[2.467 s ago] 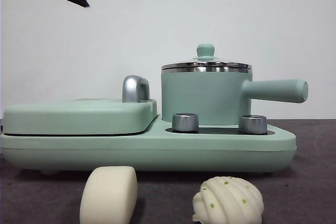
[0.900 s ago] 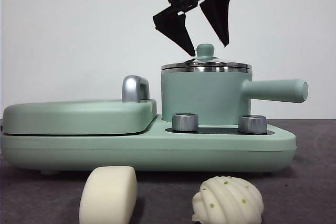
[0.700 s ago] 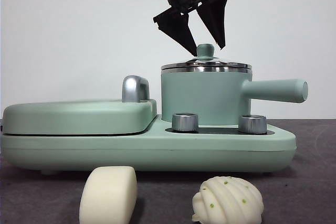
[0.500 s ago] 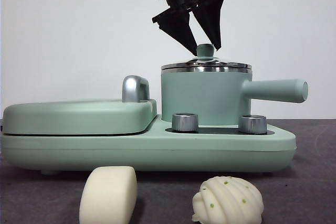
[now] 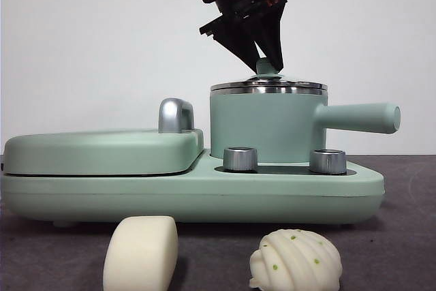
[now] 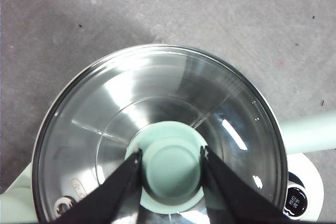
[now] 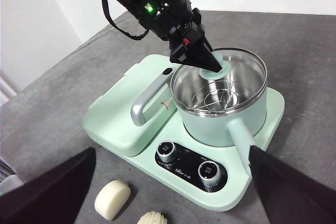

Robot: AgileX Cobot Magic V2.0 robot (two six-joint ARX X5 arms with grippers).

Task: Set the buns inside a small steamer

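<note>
The mint-green small steamer [image 5: 262, 127] stands on the right half of a cooker base, its glass lid [image 6: 157, 93] on. My left gripper [image 5: 266, 60] comes down from above and is shut on the lid's green knob [image 6: 171, 169]; the right wrist view shows it too [image 7: 210, 61]. The smooth cream bun [image 5: 141, 251] and the ridged bun with green specks [image 5: 296, 259] lie on the grey table in front of the cooker. My right gripper [image 7: 172, 149] is open and empty, high above the table's near side. The steamer [image 7: 210, 124] holds a steel rack.
The flat grill lid [image 5: 102, 149] with its chrome handle [image 5: 175, 115] takes up the cooker's left half. Two steel dials [image 5: 240, 159] face the front. The steamer's stick handle [image 5: 357, 117] juts right. A white wall stands behind.
The left gripper came in from the top left, sank over the steamer, and its jaws closed from wide apart onto the lid knob. The buns have not moved.
</note>
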